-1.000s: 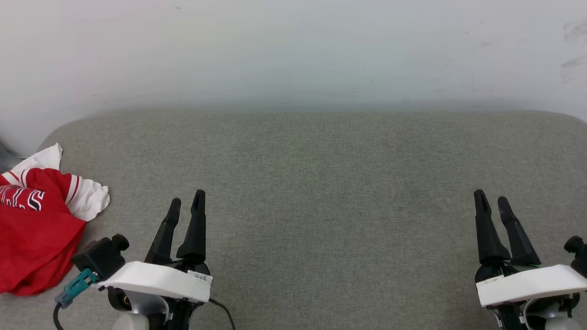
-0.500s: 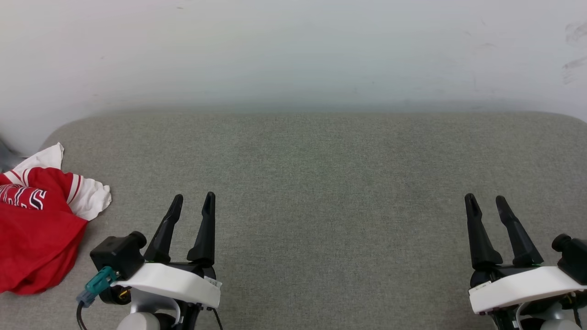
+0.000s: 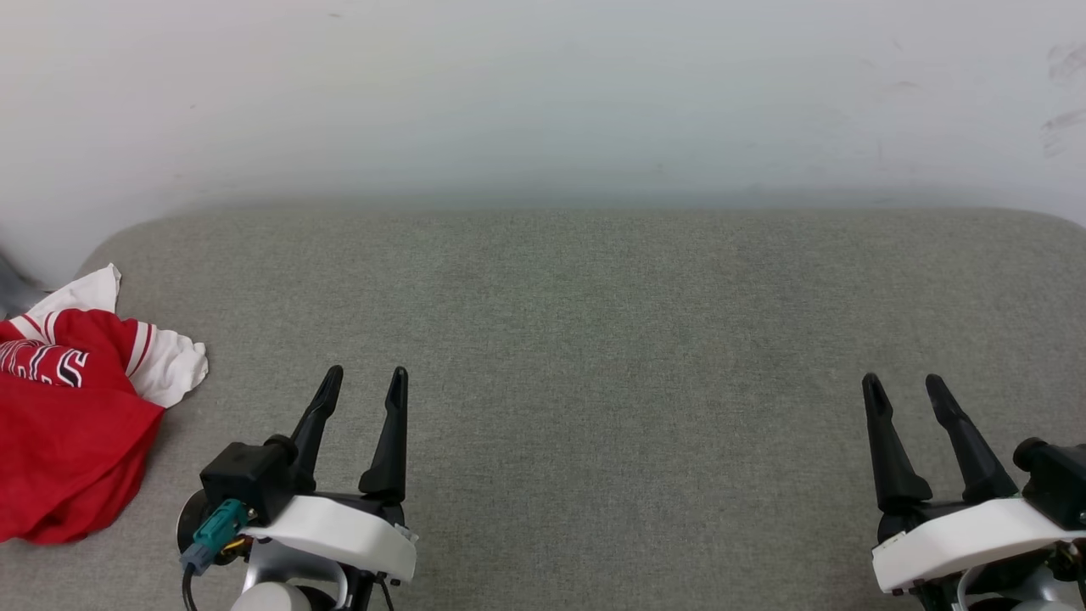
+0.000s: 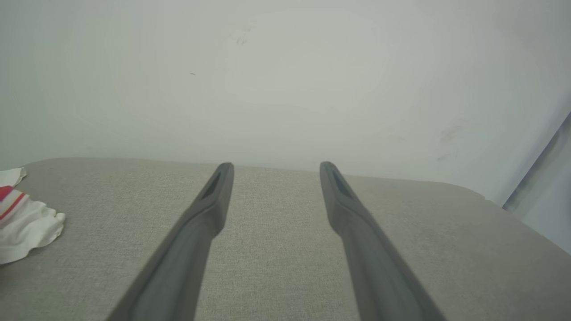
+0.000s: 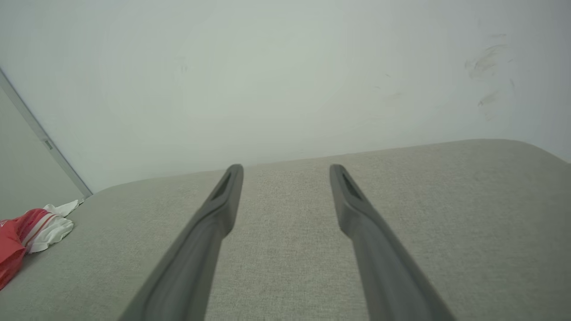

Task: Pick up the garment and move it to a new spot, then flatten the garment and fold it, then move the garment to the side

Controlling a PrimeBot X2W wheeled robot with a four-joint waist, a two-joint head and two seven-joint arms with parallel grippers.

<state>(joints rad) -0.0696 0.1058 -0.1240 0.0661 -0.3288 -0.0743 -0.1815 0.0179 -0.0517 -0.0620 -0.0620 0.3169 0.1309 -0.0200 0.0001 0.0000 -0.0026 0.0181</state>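
Observation:
The garment [image 3: 68,424], a red jersey with white sleeves and striped trim, lies crumpled at the left edge of the grey cushion. Its white sleeve [image 4: 24,223] shows at the left of the left wrist view, and the garment [image 5: 31,232] sits far left in the right wrist view. My left gripper [image 3: 366,373] hovers open over the cushion to the right of the garment, apart from it, nothing between its fingers. My right gripper [image 3: 904,380] stands open and empty near the lower right.
The grey fabric cushion [image 3: 594,339] spans the scene, with rounded far corners. A pale wall [image 3: 543,93] rises right behind its far edge. A wall corner strip [image 5: 44,142] stands at the far left.
Both grippers have drawn back toward me, lower in the head view, and the left one has shifted to the right, away from the garment. The garment lies as before.

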